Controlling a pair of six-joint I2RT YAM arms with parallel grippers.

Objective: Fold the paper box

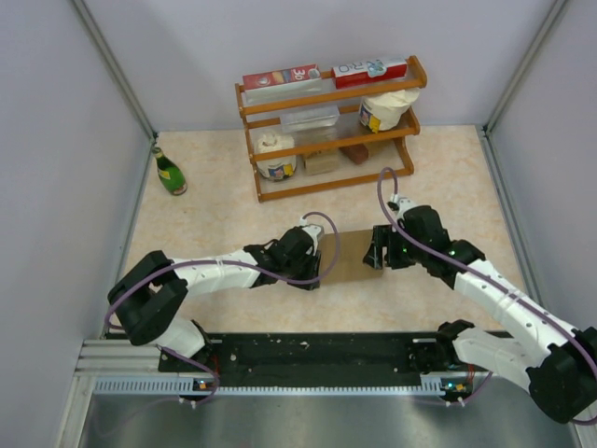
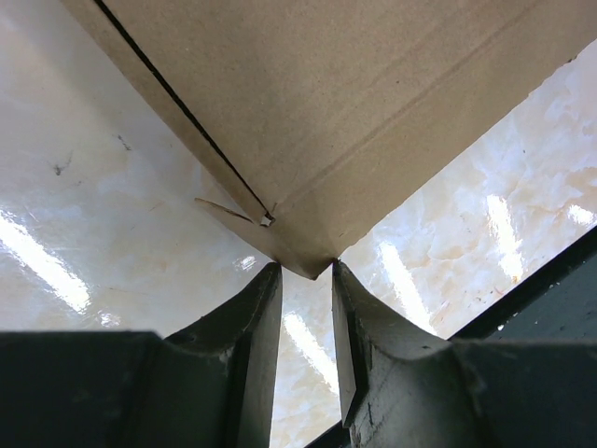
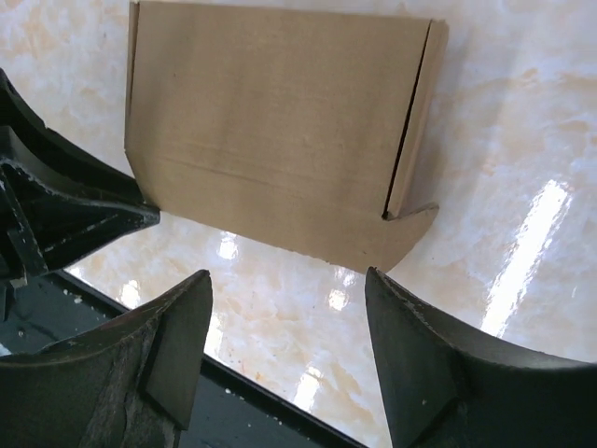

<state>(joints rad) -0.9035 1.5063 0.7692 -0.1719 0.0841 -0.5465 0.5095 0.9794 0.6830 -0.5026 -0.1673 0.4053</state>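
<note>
The paper box [image 1: 353,257] is a flat brown carton lying on the marbled table between my two grippers. In the left wrist view, a corner of the paper box [image 2: 354,112] points into the narrow gap at the tips of my left gripper [image 2: 307,269], and table shows between the fingers. My left gripper [image 1: 322,259] sits at the box's left edge. My right gripper [image 1: 377,254] is at its right edge. In the right wrist view the paper box [image 3: 270,121] lies just beyond my wide-open right gripper [image 3: 287,278], which holds nothing. A small flap [image 3: 410,224] sticks out near its right finger.
A wooden rack [image 1: 326,131] with red cartons, tubs and small boxes stands at the back. A green bottle [image 1: 170,173] stands at the back left near the wall. The black base rail [image 1: 317,353] runs along the near edge. Walls close in both sides.
</note>
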